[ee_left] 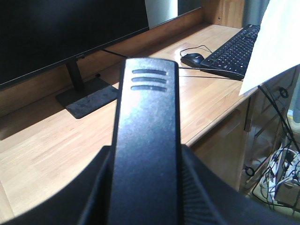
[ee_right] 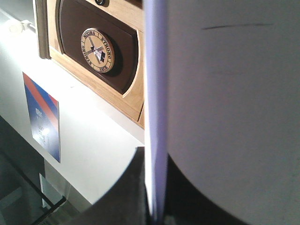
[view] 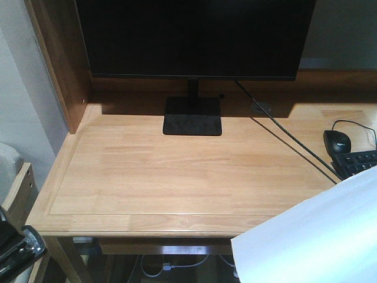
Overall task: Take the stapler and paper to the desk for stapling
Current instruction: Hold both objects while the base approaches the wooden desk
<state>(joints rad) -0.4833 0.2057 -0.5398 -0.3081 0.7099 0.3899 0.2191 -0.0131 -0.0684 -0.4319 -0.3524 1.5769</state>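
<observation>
Black stapler [ee_left: 147,140] fills our left wrist view, clamped between our left fingers [ee_left: 208,199]. White paper [view: 318,236] is pinched edge-on in our right fingers [ee_right: 124,197]. Both hang near the front edge of the surface [view: 177,171] (neither rests on it yet), so fetching looks done; setting down and stapling remain.

**Soft Light, Hard Shadow**

Even indoor light washes the desk [view: 147,171], while the monitor [view: 194,35] throws a dark band behind its base. Close to the lenses, the paper [view: 318,236] glares white and the stapler [ee_left: 145,140] blurs.
</observation>
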